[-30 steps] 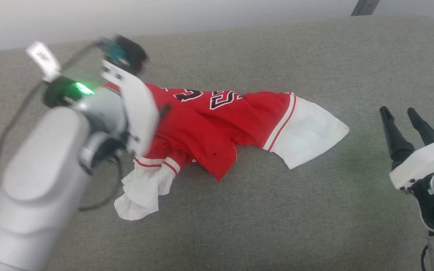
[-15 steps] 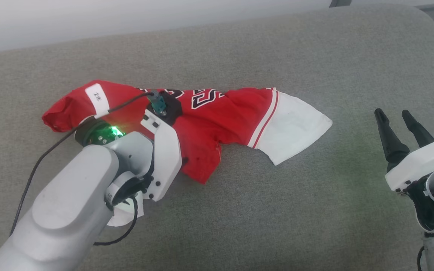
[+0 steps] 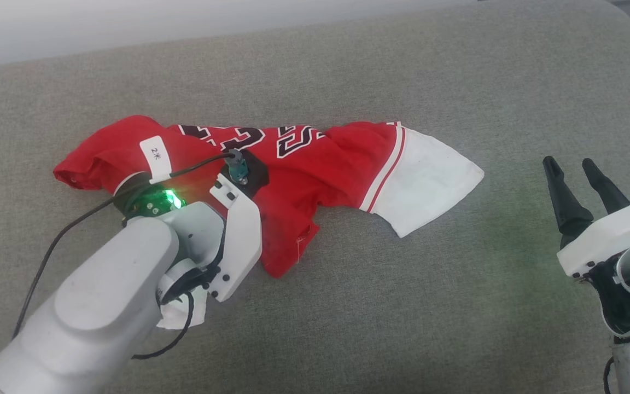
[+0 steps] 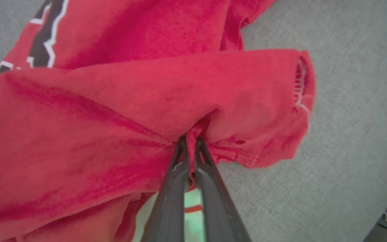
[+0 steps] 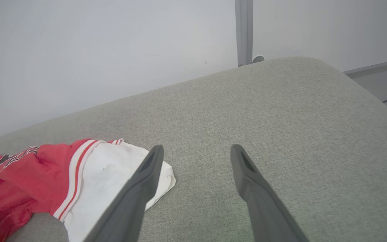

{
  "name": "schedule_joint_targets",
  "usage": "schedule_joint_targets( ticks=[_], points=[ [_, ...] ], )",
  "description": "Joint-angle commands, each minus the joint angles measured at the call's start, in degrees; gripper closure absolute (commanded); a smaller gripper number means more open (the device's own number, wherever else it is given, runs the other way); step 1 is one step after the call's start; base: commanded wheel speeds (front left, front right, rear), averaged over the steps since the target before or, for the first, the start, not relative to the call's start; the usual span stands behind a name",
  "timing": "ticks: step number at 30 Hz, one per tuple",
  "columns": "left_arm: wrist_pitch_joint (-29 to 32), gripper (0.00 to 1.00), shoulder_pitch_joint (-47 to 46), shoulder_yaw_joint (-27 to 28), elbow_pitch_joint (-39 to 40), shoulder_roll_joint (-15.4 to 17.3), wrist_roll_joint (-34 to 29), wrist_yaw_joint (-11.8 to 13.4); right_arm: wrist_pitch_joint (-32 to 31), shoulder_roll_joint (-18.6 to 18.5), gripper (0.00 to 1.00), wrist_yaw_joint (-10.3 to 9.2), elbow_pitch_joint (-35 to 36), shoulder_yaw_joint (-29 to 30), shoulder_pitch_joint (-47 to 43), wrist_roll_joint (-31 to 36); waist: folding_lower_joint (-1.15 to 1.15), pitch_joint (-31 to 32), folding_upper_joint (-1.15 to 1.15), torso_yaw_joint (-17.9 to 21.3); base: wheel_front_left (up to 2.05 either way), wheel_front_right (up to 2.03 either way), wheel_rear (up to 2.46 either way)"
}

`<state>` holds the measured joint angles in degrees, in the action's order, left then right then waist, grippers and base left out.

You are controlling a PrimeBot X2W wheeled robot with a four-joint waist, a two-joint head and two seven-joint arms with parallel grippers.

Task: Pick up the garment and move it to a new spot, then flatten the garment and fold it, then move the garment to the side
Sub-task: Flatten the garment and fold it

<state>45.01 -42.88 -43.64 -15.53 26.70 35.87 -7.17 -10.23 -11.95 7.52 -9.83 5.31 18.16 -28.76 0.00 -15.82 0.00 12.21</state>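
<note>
The garment [image 3: 320, 164] is seen crumpled on the grey cushion [image 3: 402, 306], white sleeve spread rightward. A red fold by the hem is pinched between the closed fingers of the left gripper [image 4: 190, 139]. The right gripper [image 3: 569, 161] is held wide apart, empty, clear of the sleeve.

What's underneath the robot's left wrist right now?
The garment: red cloth, with a white sleeve corner poking out onto the grey cushion. The wrist hides the rest of that sleeve.

grey cushion [image 3: 375, 317], crumpled garment [image 3: 348, 158] on it
</note>
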Motion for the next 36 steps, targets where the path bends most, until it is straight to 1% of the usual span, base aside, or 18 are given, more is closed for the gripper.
schedule_joint_targets(
  ticks=[1,6,11,14,18,19,20,22,24,26,27,28,29,30,31,32,34,36],
  points=[
    [-0.81,1.0,-0.97,-0.36,-0.52,0.24,0.85,-0.22,0.38,0.06,0.0,-0.06,-0.2,-0.13,0.44,-0.14,0.0,-0.03,0.0,-0.1,0.0,0.0,0.0],
    [-2.48,1.0,-2.27,-0.28,-0.37,0.48,2.73,-0.26,0.71,-0.33,0.0,-0.06,-0.43,0.36,0.14,0.02,0.0,0.02,0.0,-0.73,0.0,0.0,0.0],
    [-2.58,1.0,-2.72,1.88,1.96,1.58,5.58,-0.04,0.47,-0.41,0.0,-0.06,-0.34,0.89,-0.32,0.48,0.0,0.55,0.0,-1.64,0.0,0.0,0.0],
    [-2.73,1.0,-2.24,3.92,4.63,2.82,6.9,1.52,0.24,-0.44,0.0,-0.06,-0.12,1.28,-0.67,0.67,0.0,0.95,0.0,-2.32,0.0,0.0,0.0],
    [-2.69,1.0,-0.56,7.06,8.23,5.55,8.41,4.59,-0.18,-0.33,0.0,-0.06,0.3,1.48,-1.18,0.8,0.0,1.3,0.0,-3.21,0.0,0.0,0.0],
    [-2.54,1.0,0.2,8.34,9.36,7.49,8.34,6.02,-0.35,-0.27,0.0,-0.06,0.55,1.56,-1.29,0.9,0.0,1.35,0.0,-3.57,0.0,0.0,0.0],
    [-2.54,1.0,0.2,8.34,9.36,7.49,8.34,6.02,-0.35,-0.27,0.0,-0.06,0.55,1.56,-1.29,0.9,0.0,1.35,0.0,-3.57,0.0,0.0,0.0],
    [-2.89,1.0,1.2,9.67,10.19,8.5,9.22,7.26,-0.62,-0.26,0.0,-0.06,0.79,1.71,-1.24,1.02,0.0,1.32,0.0,-3.94,0.0,0.0,0.0],
    [-3.32,1.0,2.42,10.45,10.29,9.78,9.12,7.9,-0.78,-0.31,0.0,-0.06,0.93,1.74,-1.17,1.08,0.0,1.24,0.0,-4.26,0.0,0.0,0.0],
    [-3.52,0.98,3.66,11.09,9.5,10.6,9.98,8.04,-0.84,-0.26,0.0,-0.06,1.08,1.6,-1.05,1.13,0.0,1.18,0.0,-4.5,0.0,0.0,0.0],
    [-3.96,0.89,4.08,11.46,9.0,10.67,10.32,8.2,-0.95,-0.22,0.0,-0.06,1.12,1.57,-0.99,1.14,0.0,1.14,0.0,-4.59,0.0,0.0,0.0],
    [-4.11,0.75,4.44,11.53,8.49,10.72,10.48,8.35,-1.03,-0.25,0.0,-0.06,1.16,1.56,-0.91,1.14,0.0,1.11,0.0,-4.69,0.0,0.0,0.0],
    [-4.25,0.65,4.87,11.41,8.0,10.83,10.4,8.12,-1.12,-0.31,0.0,-0.06,1.18,1.47,-0.86,1.12,0.0,1.08,0.0,-4.78,0.0,0.0,0.0],
    [-4.48,0.48,5.19,11.21,7.52,10.8,10.39,7.93,-1.22,-0.37,0.0,-0.06,1.18,1.45,-0.8,1.04,0.0,1.07,0.0,-4.86,0.0,0.0,0.0],
    [-4.6,0.18,5.34,11.1,7.04,10.66,10.44,7.94,-1.29,-0.4,0.0,-0.06,1.18,1.4,-0.74,1.0,0.0,1.08,0.0,-4.93,0.0,0.0,0.0],
    [-4.62,0.0,5.34,11.01,6.75,10.45,10.62,7.92,-1.26,-0.45,0.0,-0.06,1.19,1.39,-0.73,1.03,0.0,1.13,0.0,-5.01,0.0,0.0,0.0],
    [-4.4,0.0,5.12,11.11,6.58,9.79,11.15,8.32,-1.34,-0.51,0.0,-0.06,1.19,1.33,-0.83,1.09,0.0,1.3,0.0,-5.15,0.0,0.0,0.0],
    [-3.51,0.0,4.47,10.71,6.82,9.89,10.68,8.7,-1.34,-0.57,0.0,-0.06,1.2,1.26,-1.14,1.21,0.0,1.61,0.0,-5.31,0.0,0.0,0.0]
  ],
)
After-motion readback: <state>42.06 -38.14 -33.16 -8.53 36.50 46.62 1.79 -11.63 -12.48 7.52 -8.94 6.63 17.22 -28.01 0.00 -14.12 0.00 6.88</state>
